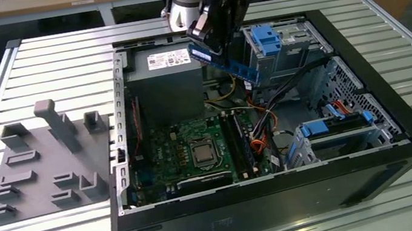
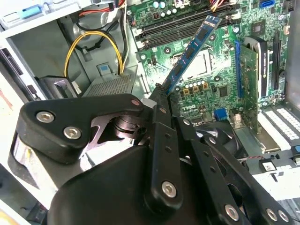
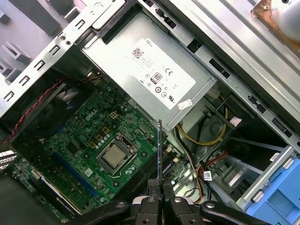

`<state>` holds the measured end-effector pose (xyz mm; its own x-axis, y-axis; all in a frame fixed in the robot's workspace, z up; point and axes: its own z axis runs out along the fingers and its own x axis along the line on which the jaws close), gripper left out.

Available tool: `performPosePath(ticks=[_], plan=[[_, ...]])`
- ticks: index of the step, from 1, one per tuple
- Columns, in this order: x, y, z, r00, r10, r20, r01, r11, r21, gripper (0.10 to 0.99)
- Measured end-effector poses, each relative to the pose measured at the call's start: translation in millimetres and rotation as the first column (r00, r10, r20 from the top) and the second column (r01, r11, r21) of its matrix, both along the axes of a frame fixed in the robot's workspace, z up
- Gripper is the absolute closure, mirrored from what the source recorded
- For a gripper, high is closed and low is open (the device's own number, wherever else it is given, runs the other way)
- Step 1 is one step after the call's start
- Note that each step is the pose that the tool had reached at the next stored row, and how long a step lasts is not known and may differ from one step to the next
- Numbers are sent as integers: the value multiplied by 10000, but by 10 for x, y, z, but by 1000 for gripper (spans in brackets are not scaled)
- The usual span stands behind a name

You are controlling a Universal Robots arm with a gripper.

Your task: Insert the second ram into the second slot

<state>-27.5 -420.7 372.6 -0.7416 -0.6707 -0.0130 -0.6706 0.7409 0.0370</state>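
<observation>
Here my gripper is clenched on the middle of the second ram, aloft at twelve o'clock from the memory slots in the exterior view, presumably keeping its contact edge free.

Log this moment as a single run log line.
pincer: shut on second ram | ram: in air over motherboard | insertion: not done
</observation>
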Motion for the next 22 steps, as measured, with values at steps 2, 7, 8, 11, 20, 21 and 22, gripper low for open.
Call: performPosePath(ticks=[2,7,8,11,20,21,22], plan=[[0,0,0,10000,-87,0,87,10000,0,953],[0,0,0,9995,-323,0,323,9995,0,953],[0,0,0,9993,-365,0,365,9993,0,953],[0,0,0,9988,-498,-1,498,9988,0,953],[0,0,0,9962,-866,-1,866,9962,0,953],[0,0,0,9959,-908,-1,908,9959,0,953],[0,0,0,9955,-948,-1,948,9955,0,953]])
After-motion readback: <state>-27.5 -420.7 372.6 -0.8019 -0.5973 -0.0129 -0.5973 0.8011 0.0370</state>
